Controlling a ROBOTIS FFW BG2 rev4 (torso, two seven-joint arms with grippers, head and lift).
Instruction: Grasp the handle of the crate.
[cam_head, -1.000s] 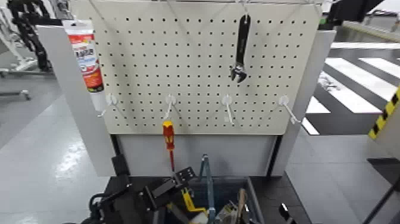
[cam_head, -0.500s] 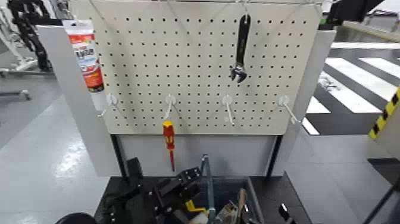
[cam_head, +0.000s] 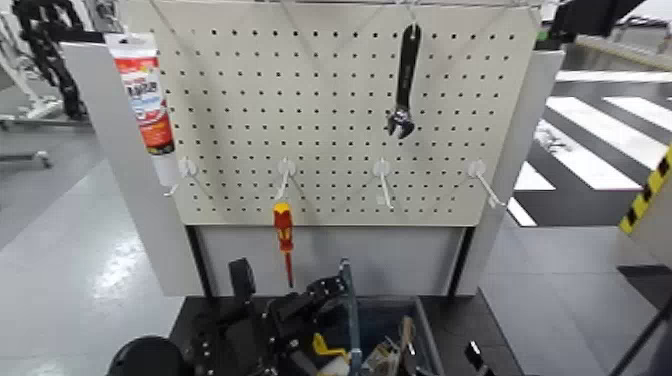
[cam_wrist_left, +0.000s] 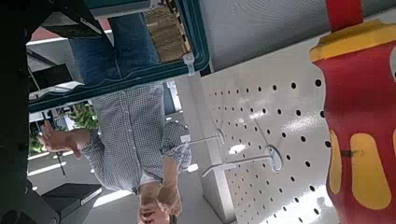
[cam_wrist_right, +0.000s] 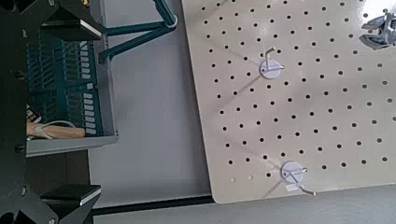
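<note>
Standing pegboard (cam_head: 330, 120) above grey floor (cam_head: 80, 230), striped area behind (cam_head: 590, 130).

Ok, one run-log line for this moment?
left gripper: jaws open, beside handle | handle: raised, not gripped | right gripper: jaws open, right of crate

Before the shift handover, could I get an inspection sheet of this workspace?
Surface: dark base under crate
Job's things: handle upright on crate
Clutter: tools in crate; screwdriver, wrench and tube hanging
Grippers: left open, beside handle; right open, near crate
Cables: none clearly seen
Surroundings: pegboard ahead; person in left wrist view, floor markings to the right
</note>
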